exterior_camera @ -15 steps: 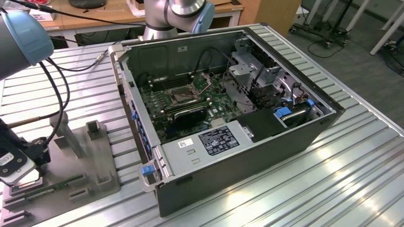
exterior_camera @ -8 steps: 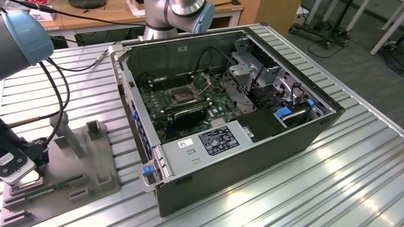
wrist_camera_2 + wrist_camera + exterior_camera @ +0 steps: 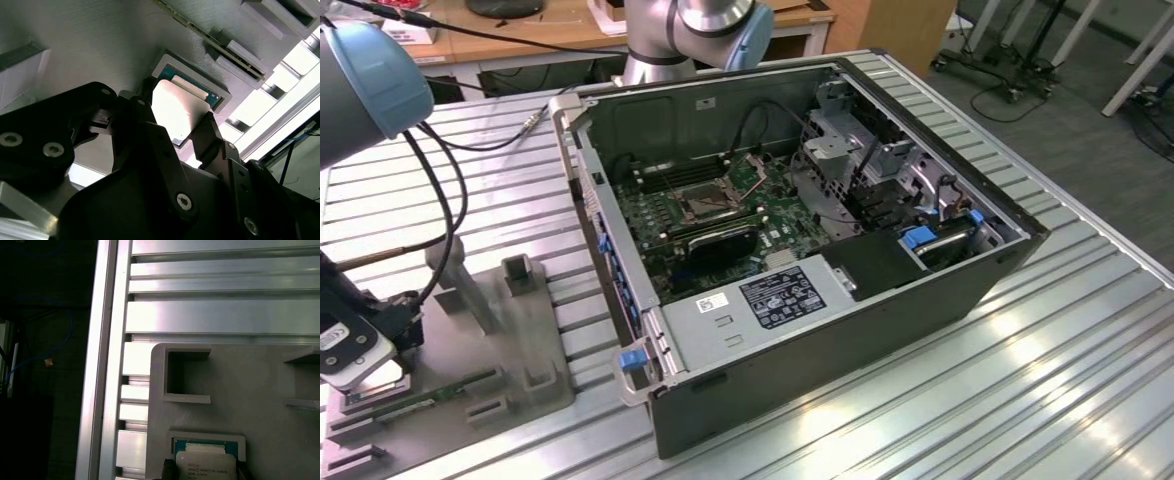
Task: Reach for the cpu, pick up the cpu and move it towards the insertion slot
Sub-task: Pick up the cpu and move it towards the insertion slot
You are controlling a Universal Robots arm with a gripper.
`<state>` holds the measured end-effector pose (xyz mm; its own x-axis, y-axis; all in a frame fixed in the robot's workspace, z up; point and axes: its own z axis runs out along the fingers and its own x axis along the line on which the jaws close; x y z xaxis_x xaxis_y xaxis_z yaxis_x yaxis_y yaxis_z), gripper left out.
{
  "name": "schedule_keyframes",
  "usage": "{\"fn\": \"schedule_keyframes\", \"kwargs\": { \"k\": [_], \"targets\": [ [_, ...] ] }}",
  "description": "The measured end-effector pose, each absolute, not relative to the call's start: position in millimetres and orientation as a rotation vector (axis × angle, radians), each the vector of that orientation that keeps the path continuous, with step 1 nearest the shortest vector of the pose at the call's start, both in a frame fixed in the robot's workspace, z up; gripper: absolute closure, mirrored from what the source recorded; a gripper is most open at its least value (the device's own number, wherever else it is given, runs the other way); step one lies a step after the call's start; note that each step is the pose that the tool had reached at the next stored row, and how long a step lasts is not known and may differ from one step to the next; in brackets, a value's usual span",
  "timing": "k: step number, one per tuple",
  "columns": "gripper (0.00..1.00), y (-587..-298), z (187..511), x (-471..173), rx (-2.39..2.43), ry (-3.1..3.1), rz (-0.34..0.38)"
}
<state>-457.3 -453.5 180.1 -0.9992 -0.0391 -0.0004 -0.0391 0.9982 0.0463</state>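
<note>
Hand point(image 3: 178, 114) straddles the cpu point(image 3: 175, 100), which lies flat in its recess in the grey fixture point(image 3: 260, 390) on the table. Whether the grip has closed: yes. Judgement: hold opposite edges squarely, lift straight up clear of the recess walls

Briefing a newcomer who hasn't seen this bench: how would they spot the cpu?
On the exterior view's left of the open computer case lies a grey fixture plate. The cpu sits in its framed recess, at the gripper. It is a small pale metal square, unlike the long green strip nearby.
</note>
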Motion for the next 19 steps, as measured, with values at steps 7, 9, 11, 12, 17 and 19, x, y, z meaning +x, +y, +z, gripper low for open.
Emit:
{"fn": "schedule_keyframes", "kwargs": {
  "k": [7, 9, 11, 12, 17, 19],
  "targets": [
    [0.45, -453.4, 180.4, -457.2, 0.062, -3.14, -0.072],
    [0.45, -453.5, 181.2, -457.3, 0.062, -3.14, -0.072],
    [0.45, -453.5, 181.5, -457.3, 0.062, -3.14, -0.072],
    [0.45, -453.5, 181.5, -457.3, 0.062, -3.14, -0.072],
    [0.45, -453.5, 182.6, -457.3, 0.061, -3.14, -0.072],
    [0.45, -453.5, 182.9, -457.3, 0.061, -3.14, -0.072]
  ]
}}
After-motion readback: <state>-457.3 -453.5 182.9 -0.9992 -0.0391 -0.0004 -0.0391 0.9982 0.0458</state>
